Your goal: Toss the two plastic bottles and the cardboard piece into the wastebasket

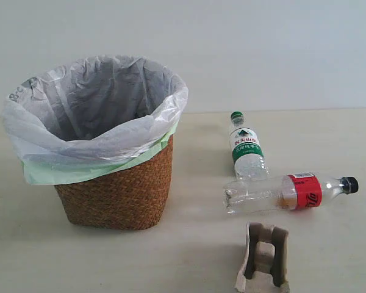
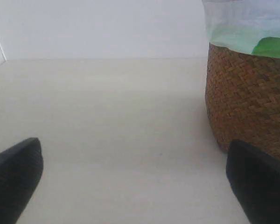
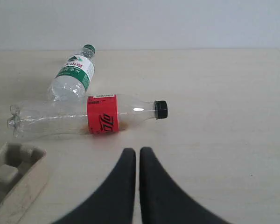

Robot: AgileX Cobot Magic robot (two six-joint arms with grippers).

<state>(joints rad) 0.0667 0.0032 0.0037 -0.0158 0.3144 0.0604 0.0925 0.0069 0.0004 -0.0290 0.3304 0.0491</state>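
Observation:
The wicker wastebasket (image 1: 116, 195) with its white and green bag stands at the left of the exterior view; its woven wall (image 2: 249, 102) also shows in the left wrist view. The green-capped bottle (image 1: 247, 146) (image 3: 72, 77) lies right of it. Nearer lies the red-labelled, black-capped bottle (image 1: 290, 192) (image 3: 88, 116) on its side. The cardboard piece (image 1: 263, 259) (image 3: 14, 179) rests at the front. My left gripper (image 2: 133, 175) is open beside the basket, holding nothing. My right gripper (image 3: 137, 154) is shut and empty, well back from the red-labelled bottle and above the table. Neither arm shows in the exterior view.
Everything sits on a pale beige table (image 1: 189, 256) in front of a plain white wall (image 1: 280, 49). Bare tabletop stretches between the open left fingers (image 2: 130, 130) and to the right of the bottles (image 3: 224, 102).

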